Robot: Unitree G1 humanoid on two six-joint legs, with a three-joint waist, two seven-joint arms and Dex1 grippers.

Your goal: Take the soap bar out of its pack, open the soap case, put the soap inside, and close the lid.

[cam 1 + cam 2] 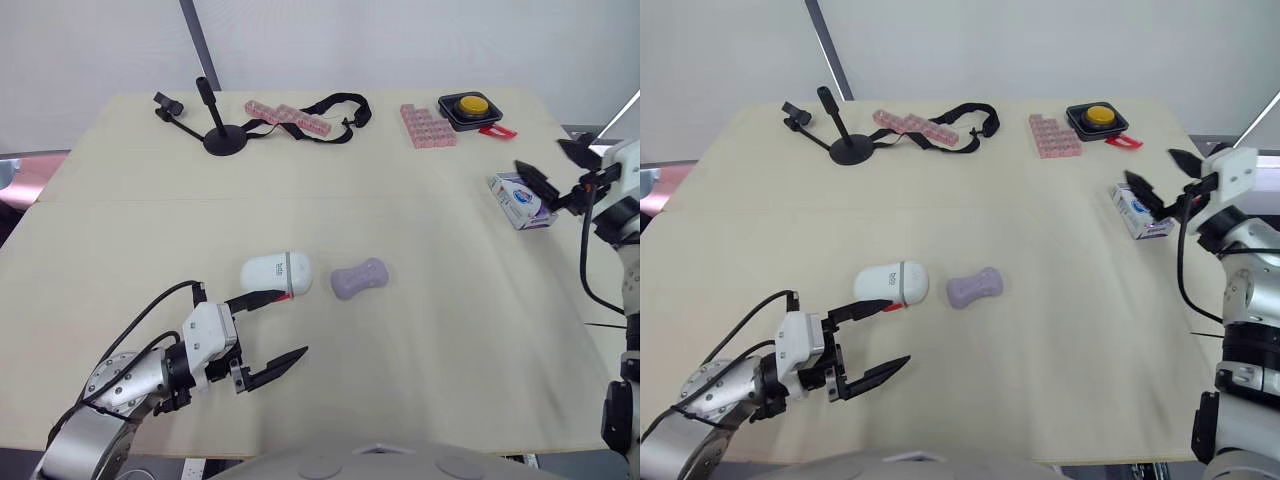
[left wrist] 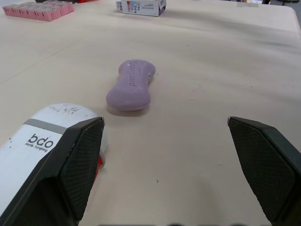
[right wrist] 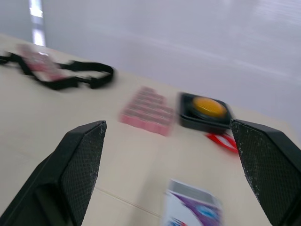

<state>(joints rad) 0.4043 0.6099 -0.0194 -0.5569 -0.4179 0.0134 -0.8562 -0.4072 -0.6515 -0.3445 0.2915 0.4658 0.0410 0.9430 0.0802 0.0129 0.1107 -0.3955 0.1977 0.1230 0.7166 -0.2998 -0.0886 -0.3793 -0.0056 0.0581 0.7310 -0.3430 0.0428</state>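
Observation:
The bare purple soap bar (image 1: 359, 278) lies mid-table, just right of the white soap case (image 1: 276, 273), whose lid is closed. My left gripper (image 1: 277, 329) hovers open just in front of the case, one finger close to the case's near edge; in the left wrist view the case (image 2: 42, 150) sits beside one finger and the soap (image 2: 130, 84) lies ahead. The soap pack (image 1: 521, 199), a white and blue box, rests at the right table edge. My right gripper (image 1: 548, 169) is open and raised just above the pack (image 3: 193, 209).
At the back stand a black phone stand (image 1: 215, 125), a black strap with pink pill organisers (image 1: 300, 118), another pink organiser (image 1: 427, 125), and a yellow button in a black tray (image 1: 469, 108) with a red tag beside it.

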